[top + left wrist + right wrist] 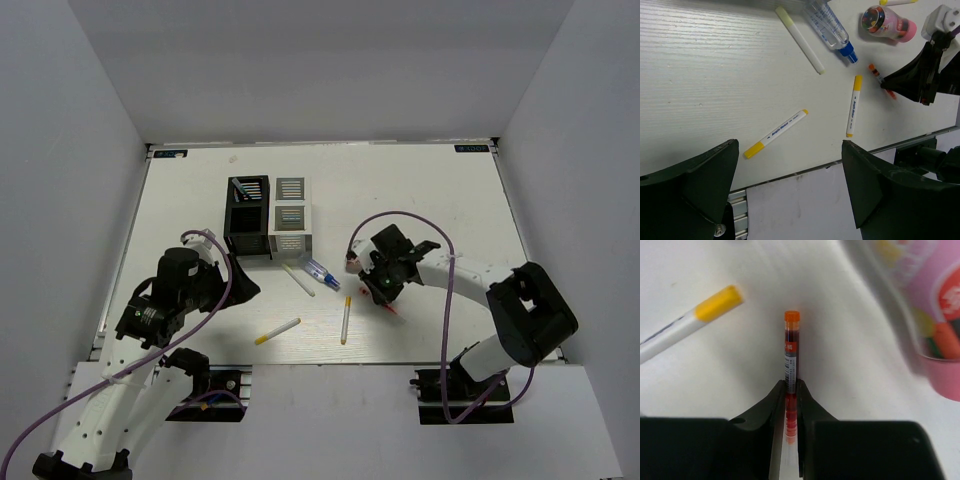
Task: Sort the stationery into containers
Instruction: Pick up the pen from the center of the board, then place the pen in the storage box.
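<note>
One red pen (791,347), clamped in the closed right gripper (790,390), presumably for carrying to the far-left boxes (246,246); left gripper (790,165) open, empty.

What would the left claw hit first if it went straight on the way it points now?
Probably the nearer yellow-capped pen, which lies on the table in line with the open left claw; depth is unclear, so it might touch bare table beside it.

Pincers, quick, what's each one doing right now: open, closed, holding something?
Left pincer: open, holding nothing.
Right pincer: closed on the thin red pen.
</note>
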You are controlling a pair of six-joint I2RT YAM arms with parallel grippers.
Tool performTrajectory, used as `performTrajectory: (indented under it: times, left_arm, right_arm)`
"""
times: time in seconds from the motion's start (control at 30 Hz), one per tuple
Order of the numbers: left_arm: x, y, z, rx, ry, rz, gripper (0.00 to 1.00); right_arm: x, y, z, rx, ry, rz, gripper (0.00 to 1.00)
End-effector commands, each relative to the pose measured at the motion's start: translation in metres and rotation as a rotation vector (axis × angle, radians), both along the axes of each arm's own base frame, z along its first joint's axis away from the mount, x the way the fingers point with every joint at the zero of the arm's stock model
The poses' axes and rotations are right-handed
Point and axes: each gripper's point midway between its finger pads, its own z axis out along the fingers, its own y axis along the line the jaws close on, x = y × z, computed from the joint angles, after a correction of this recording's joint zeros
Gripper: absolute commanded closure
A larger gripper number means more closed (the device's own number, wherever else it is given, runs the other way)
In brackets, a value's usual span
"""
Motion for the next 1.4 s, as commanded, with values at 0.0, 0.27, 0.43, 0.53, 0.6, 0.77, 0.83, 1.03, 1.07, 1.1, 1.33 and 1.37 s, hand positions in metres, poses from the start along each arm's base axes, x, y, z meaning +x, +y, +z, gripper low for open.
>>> performTrajectory:
  times: [0.0,0.27,0.43,0.53,0.6,0.77,0.83,1.03,1.07,1.1,1.33,1.37]
  left_arm:
    - [0.001,0.0,0.013,-0.005,-0.033,-0.003,0.06]
    - [0.001,-0.001,0.017,-0.007,-0.044,-0.015,0.06]
    - [0.001,-0.001,0.016,-0.001,-0.048,-0.021,0.06]
    - [-0.001,0.0,0.015,-0.002,-0.049,-0.021,0.06]
    - [-0.001,0.0,0.015,-0.002,-0.049,-0.021,0.06]
    - [-0.002,0.0,0.013,0.001,-0.041,-0.021,0.06]
    - [-0.002,0.0,0.013,0.001,-0.041,-0.021,0.06]
    - [-0.004,0.001,0.012,0.004,-0.032,-0.022,0.06]
    - [-0.004,0.001,0.013,0.001,-0.041,-0.021,0.06]
    - [-0.004,0.001,0.013,0.001,-0.041,-0.021,0.06]
    - [-0.009,0.002,0.01,-0.003,-0.029,-0.015,0.06]
    - [-0.009,0.002,0.01,-0.009,-0.025,-0.009,0.06]
  right_arm:
    - [-0.022,0.01,0.014,0.061,0.049,0.117,1.0]
    - [-0.022,0.033,0.078,0.189,0.004,0.309,1.0]
    - [0.004,0.059,0.153,0.296,-0.177,0.372,1.0]
    - [0.024,0.081,0.199,0.382,-0.267,0.366,1.0]
    - [0.036,0.095,0.218,0.442,-0.305,0.357,1.0]
    - [0.086,0.156,0.289,0.627,-0.448,0.352,1.0]
    - [0.096,0.175,0.319,0.694,-0.49,0.351,1.0]
    - [0.145,0.247,0.335,0.801,-0.542,0.36,1.0]
    - [0.155,0.258,0.346,0.841,-0.581,0.36,1.0]
    - [0.162,0.268,0.344,0.855,-0.588,0.362,1.0]
    - [0.184,0.31,0.371,1.013,-0.719,0.344,1.0]
    - [0.189,0.316,0.361,1.012,-0.707,0.337,1.0]
